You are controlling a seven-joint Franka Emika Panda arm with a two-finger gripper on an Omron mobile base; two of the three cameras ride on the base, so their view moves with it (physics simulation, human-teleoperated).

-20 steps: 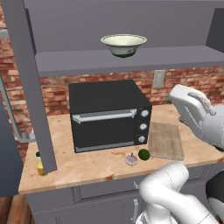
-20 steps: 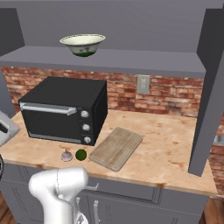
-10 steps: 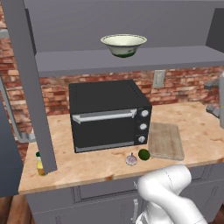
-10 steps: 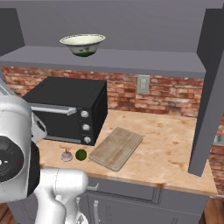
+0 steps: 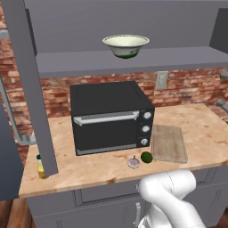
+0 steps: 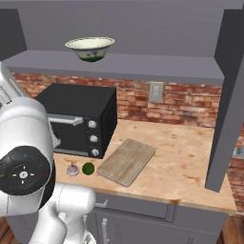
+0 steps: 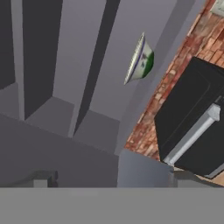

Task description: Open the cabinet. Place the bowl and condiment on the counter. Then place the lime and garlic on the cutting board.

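The cabinet (image 5: pixel 133 60) stands open, its door edges at the left (image 5: pixel 26 89) and the right (image 6: pixel 228 95). On its shelf rests the cream bowl (image 5: pixel 126 46), (image 6: pixel 89 48); the rolled hand view has the bowl (image 7: pixel 141 59) far ahead and tilted. The yellow condiment (image 5: pixel 41 167) stands on the counter (image 5: pixel 200 129) at the far left, by the door edge. Garlic (image 5: pixel 133 162) and lime (image 5: pixel 146 156) lie side by side on the counter, just left of the cutting board (image 5: pixel 168 142). My gripper (image 7: pixel 114 179) is open, holds nothing, and is well away from the bowl.
A black toaster oven (image 5: pixel 111 116) fills the counter's middle under the shelf. My arm's big white joint (image 6: pixel 24 162) looms at the left of the right base view. A brick wall with an outlet (image 6: pixel 156 91) backs the counter.
The arm has swung out of the right side of the left base view and into the left foreground of the right base view. The gripper stays open. The objects have not moved.
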